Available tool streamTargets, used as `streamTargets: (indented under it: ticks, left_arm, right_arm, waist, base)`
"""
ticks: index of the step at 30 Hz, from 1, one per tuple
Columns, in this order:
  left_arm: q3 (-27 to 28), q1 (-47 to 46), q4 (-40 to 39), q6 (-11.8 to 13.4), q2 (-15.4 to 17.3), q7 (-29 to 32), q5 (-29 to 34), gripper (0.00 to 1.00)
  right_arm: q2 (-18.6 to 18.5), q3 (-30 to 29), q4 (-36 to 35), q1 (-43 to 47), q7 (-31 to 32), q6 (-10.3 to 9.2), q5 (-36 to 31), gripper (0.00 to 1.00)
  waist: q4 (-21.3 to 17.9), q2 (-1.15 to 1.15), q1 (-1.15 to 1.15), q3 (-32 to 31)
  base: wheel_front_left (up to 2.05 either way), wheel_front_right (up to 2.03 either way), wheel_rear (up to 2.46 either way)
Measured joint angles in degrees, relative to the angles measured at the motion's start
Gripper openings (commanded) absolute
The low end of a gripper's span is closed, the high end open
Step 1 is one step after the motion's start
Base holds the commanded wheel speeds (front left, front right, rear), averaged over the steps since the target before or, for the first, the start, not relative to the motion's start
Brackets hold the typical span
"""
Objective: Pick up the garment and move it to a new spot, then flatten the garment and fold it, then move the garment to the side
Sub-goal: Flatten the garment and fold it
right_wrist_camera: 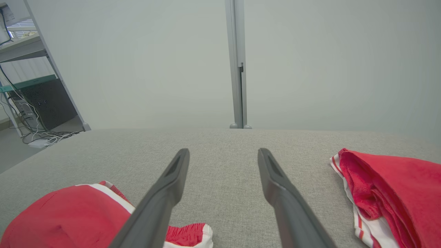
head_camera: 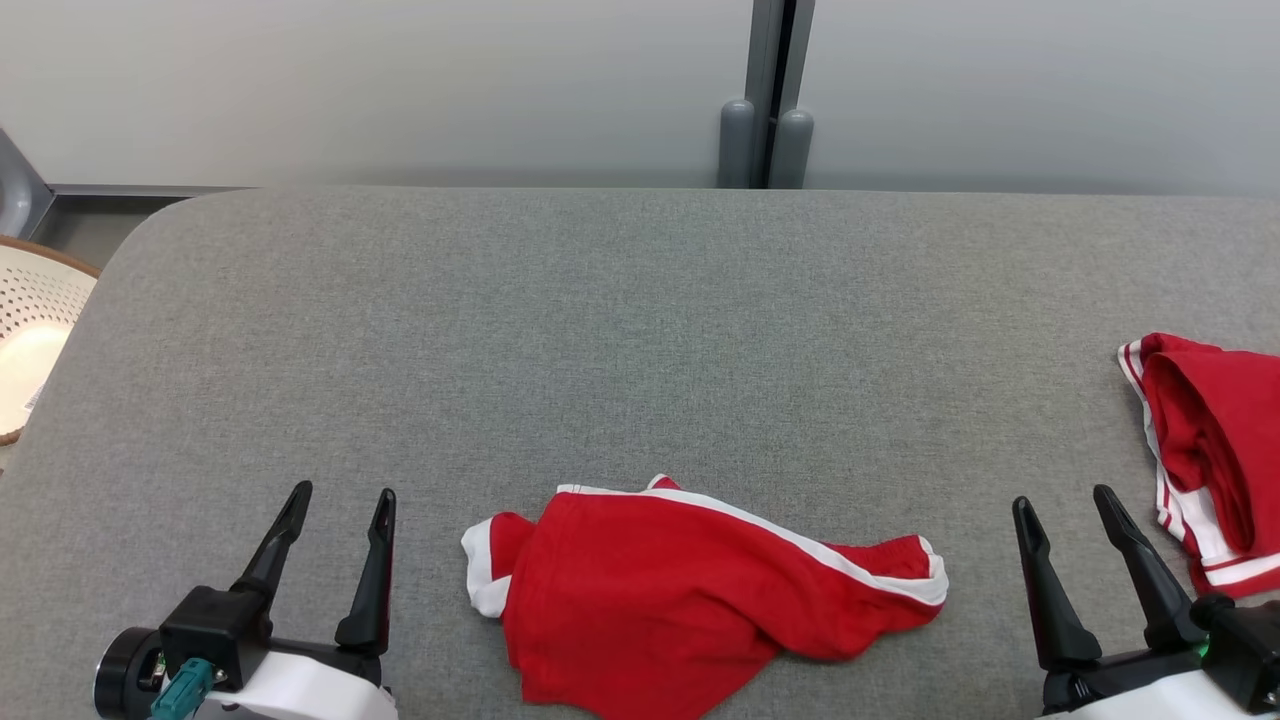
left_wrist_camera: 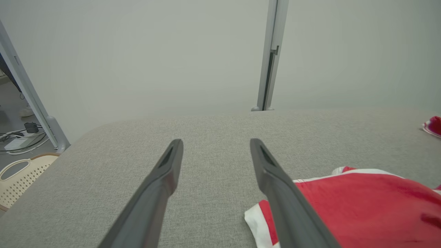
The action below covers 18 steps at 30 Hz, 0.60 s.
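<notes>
the garment (head_camera: 690, 590), red with white trim, lies crumpled on the grey table (head_camera: 640, 330), at the near edge and about midway between left and right. a white stripe runs along its far edge, and a small white-edged flap sticks out at its left end. its right end tapers to a gathered hem with a white border. nothing is touching it.

the left gripper (head_camera: 342, 494) hovers at the near left, just left of the garment, with its two dark fingers spread apart and nothing between them. in the left wrist view the left gripper (left_wrist_camera: 216, 141) points toward the far wall, bare grey table shows in the gap, and the garment (left_wrist_camera: 361, 203) sits just beside the right-hand finger (left_wrist_camera: 275, 182).

the right gripper (head_camera: 1062, 498) hovers at the near right, a little to the right of the garment's right end, its fingers also spread apart and holding nothing. in the right wrist view the garment (right_wrist_camera: 62, 217) lies at the near left of the right gripper (right_wrist_camera: 224, 151).

the other shorts (head_camera: 1210, 450), also red with white stripes, lie bunched at the table's right edge, just right of the right gripper and well apart from the garment.

a pale perforated basket (head_camera: 25, 340) stands off the table's left end. a grey post (head_camera: 768, 90) rises against the far wall behind the table.
</notes>
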Motion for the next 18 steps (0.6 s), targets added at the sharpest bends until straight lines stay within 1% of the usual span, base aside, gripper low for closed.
streamTargets:
  ticks: [18]
  left_arm:
    - [-0.9, 0.6, -2.7, 0.7, 0.9, 2.4, 0.0, 1.0]
  right_arm:
    - [0.1, -0.5, -0.2, 0.1, 0.4, 0.0, 0.4, 1.0]
  waist:
    - [-0.2, 0.0, 0.0, 0.2]
  base:
    - [0.0, 0.0, 0.0]
